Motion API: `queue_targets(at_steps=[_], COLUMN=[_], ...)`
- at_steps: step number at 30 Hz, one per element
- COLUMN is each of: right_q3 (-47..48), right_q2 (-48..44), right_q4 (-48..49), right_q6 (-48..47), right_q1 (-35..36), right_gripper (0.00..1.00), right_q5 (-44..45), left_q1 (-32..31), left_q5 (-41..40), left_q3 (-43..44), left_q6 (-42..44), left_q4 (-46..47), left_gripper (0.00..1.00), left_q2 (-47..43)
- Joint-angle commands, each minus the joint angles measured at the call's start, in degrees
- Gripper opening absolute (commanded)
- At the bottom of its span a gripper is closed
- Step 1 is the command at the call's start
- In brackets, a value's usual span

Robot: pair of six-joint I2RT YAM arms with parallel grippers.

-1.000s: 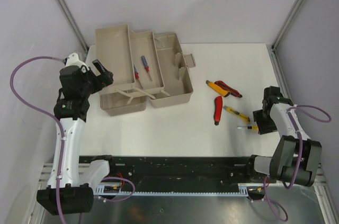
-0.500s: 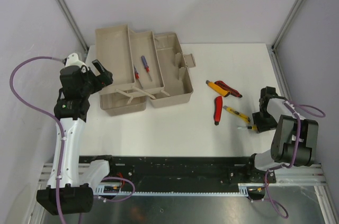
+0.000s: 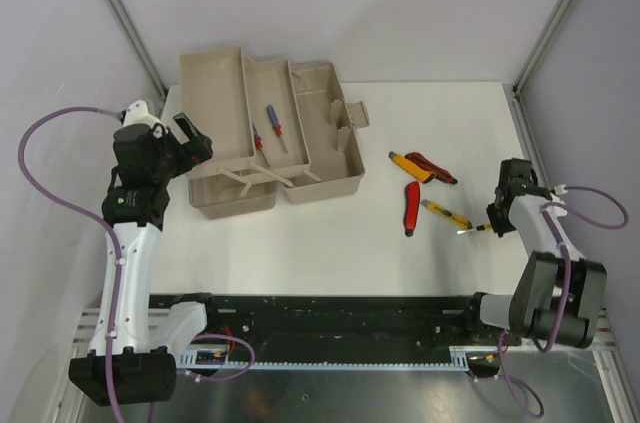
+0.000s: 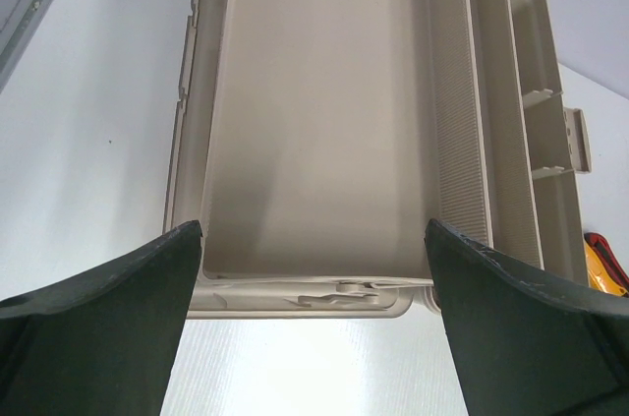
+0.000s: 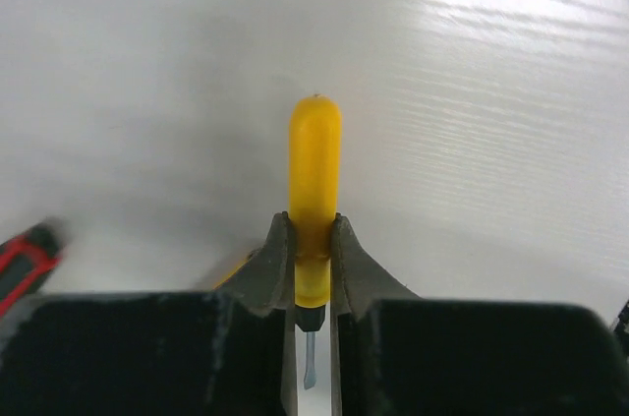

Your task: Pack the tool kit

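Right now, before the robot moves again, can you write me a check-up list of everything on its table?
Surface: white table, no spills seen.
Job's things: toolbox open; two blue-handled screwdrivers in its tray; red tool and three others loose on the table to its right.
Clutter: nothing seen.
Grippers: left gripper open at the toolbox's end; right gripper shut on yellow screwdriver.
Cables: purple cables loop off both arms, clear of the tools.
Surroundings: grey walls, metal frame posts.
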Motion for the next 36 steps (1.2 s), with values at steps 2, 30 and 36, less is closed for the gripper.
queue_targets(at_steps=[2,30,36], right_q3=[6.5,73.3,88.3], right_q2=[-9.0,41.9,54.2], right_q4=[5.0,37.8,29.8], right_q6=[-8.4,-42.8,-50.2], right_q1=[4.0,52.0,54.8], right_gripper=[0.00,0.00,0.00], right_q5=[3.2,-26.7,-23.1], left_q1=[-0.4,-0.4,-0.4], left_q5=[-0.8,2.6,4.3], left_q3=[1.3,1.5,0.7], left_q6=[1.5,-0.8,-1.8], left_q4=[-0.2,-0.1,-0.1], left_gripper=[0.99,1.00,0.99], left_q2=[-0.3,-1.4,-2.3])
